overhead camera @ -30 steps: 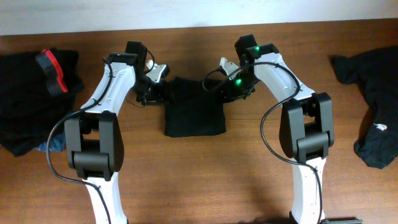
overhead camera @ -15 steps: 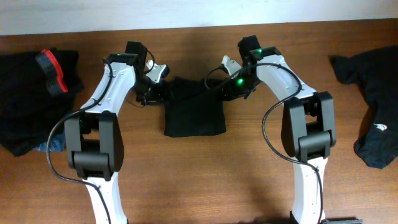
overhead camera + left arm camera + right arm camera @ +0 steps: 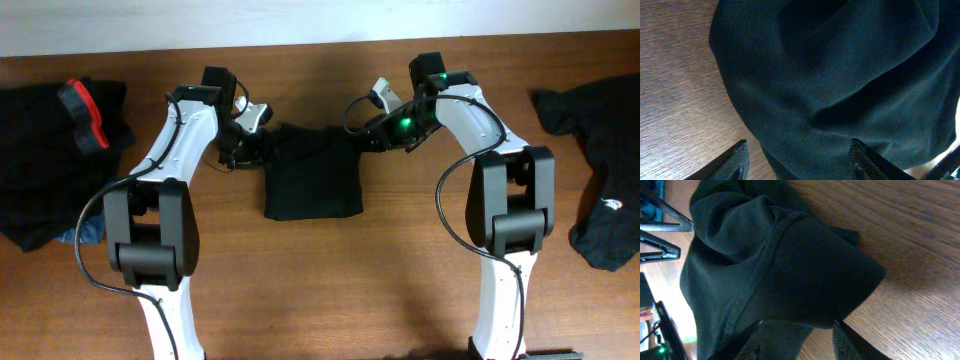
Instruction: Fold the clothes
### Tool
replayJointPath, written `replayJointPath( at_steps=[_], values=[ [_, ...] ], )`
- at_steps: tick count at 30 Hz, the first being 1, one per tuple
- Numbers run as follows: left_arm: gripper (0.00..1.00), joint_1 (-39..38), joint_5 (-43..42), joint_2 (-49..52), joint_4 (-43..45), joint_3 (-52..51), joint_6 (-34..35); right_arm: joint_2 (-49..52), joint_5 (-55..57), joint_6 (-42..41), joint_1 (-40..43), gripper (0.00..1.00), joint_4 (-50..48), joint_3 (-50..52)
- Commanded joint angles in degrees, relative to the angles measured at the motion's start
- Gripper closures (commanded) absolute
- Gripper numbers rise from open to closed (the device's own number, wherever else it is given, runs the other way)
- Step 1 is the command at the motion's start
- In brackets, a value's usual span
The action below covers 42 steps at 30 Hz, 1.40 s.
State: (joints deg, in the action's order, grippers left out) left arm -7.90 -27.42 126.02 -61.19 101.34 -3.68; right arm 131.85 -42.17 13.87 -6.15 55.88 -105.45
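Note:
A black garment (image 3: pixel 312 178) lies folded into a small rectangle in the middle of the table. My left gripper (image 3: pixel 247 150) is at its top left corner. In the left wrist view the fingers (image 3: pixel 800 161) are spread wide, with black cloth (image 3: pixel 840 75) lying between them. My right gripper (image 3: pixel 368 136) is at the garment's top right corner. In the right wrist view its fingers (image 3: pixel 799 336) are apart at a folded corner of the cloth (image 3: pixel 790 265). More black clothes with a red-orange band (image 3: pixel 84 113) are heaped at the left (image 3: pixel 45 170).
Another black garment (image 3: pixel 597 150) with a small white logo (image 3: pixel 612 203) lies crumpled at the right edge. The table is brown wood (image 3: pixel 320 280). A white wall strip runs along the far edge. The left gripper's fingers show in the right wrist view (image 3: pixel 662 230).
My right arm has swung its wrist out to the right, drawing back toward the garment's top right corner. The left arm and the garment have not moved.

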Motion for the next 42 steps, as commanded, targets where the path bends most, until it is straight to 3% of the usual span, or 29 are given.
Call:
replayJointPath(
  at_steps=[1, 28, 31, 35, 42],
  values=[
    [0.36, 0.02, 0.24, -0.07, 0.09, -0.39, -1.14, -0.98, 0.92, 0.7, -0.31, 0.5, 0.79, 0.46],
    [0.36, 0.02, 0.26, -0.07, -0.46, -0.39, -1.16, -0.98, 2.29, -0.87, -1.42, 0.48, -5.05, 3.17],
    [0.36, 0.02, 0.26, -0.07, -0.44, -0.39, -1.14, -0.98, 2.27, -1.09, -1.31, 0.54, -5.44, 3.17],
    [0.36, 0.02, 0.26, -0.07, -0.44, -0.39, -1.14, -0.98, 1.64, -1.05, -1.38, 0.95, -5.4, 3.17],
    [0.36, 0.02, 0.28, -0.07, -0.46, -0.39, -1.16, -1.01, 1.97, -1.27, 1.2, 0.96, -0.15, 0.87]
  ],
)
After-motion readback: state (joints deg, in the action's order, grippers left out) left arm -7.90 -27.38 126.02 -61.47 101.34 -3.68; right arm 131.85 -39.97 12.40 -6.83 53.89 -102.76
